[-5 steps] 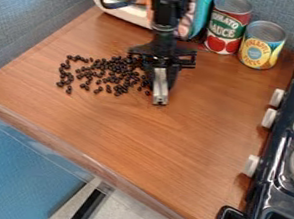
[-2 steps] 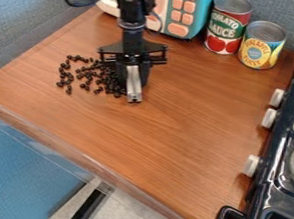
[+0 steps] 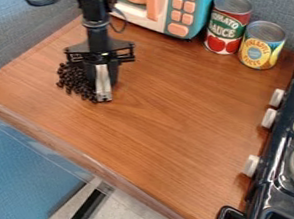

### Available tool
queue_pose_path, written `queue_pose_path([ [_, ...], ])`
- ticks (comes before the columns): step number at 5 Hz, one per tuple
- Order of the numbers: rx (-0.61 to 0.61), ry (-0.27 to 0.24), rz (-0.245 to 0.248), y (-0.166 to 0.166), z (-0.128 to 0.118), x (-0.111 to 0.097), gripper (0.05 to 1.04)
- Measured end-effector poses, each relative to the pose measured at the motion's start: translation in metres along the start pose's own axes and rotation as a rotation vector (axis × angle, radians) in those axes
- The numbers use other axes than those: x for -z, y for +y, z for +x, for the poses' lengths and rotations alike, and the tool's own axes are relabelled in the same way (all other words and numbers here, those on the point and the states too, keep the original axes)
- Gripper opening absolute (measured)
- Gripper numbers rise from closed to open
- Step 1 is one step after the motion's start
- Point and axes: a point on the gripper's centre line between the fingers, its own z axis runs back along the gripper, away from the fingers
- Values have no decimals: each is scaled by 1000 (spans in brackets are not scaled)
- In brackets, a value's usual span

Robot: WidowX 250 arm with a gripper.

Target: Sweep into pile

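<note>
My gripper (image 3: 103, 96) hangs low over the left part of the wooden counter, its tip at the counter surface. Directly to its left, small dark beans (image 3: 78, 82) lie bunched together in a compact cluster against the gripper's side. The gripper and its mount cover part of the cluster's right and upper edge. A silvery strip faces the camera on the gripper's front; how the fingers stand cannot be made out.
A toy microwave (image 3: 168, 6) stands at the back, with a tomato sauce can (image 3: 228, 25) and a pineapple can (image 3: 261, 46) to its right. A dark toy stove (image 3: 292, 149) lines the right side. The counter's front edge (image 3: 89, 164) slants across the lower left.
The gripper has moved left across the counter. The beans, spread wide before, are now pushed left into a tighter cluster. More of the microwave shows.
</note>
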Motion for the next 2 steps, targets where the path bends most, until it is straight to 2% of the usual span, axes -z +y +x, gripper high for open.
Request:
queue_pose_path([
  [2, -15, -5, 2, 22, 6, 0, 387],
])
